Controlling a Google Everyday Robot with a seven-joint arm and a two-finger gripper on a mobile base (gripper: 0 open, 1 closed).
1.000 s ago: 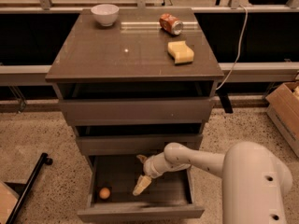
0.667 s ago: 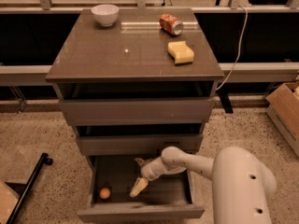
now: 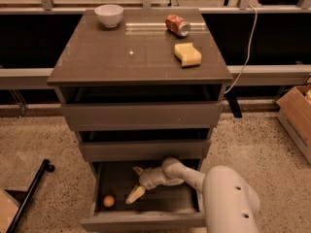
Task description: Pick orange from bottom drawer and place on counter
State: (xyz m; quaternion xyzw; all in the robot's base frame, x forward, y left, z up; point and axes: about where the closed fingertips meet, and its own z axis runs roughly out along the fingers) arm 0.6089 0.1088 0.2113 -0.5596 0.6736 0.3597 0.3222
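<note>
The orange (image 3: 109,201) lies in the front left corner of the open bottom drawer (image 3: 146,222). My gripper (image 3: 135,183) is inside the drawer, a little to the right of the orange and apart from it. Its fingers are spread open and hold nothing; the lower fingertip (image 3: 134,195) points at the drawer floor. My arm (image 3: 228,198) reaches in from the lower right. The counter (image 3: 126,57) is the glossy top of the cabinet above.
On the counter stand a white bowl (image 3: 109,15) at the back left, a red soda can (image 3: 177,24) on its side and a yellow sponge (image 3: 188,54) at the right. A cardboard box (image 3: 297,118) sits on the floor right; a black bar (image 3: 29,193) lies left.
My gripper has moved left inside the bottom drawer, closer to the orange. The orange has not moved.
</note>
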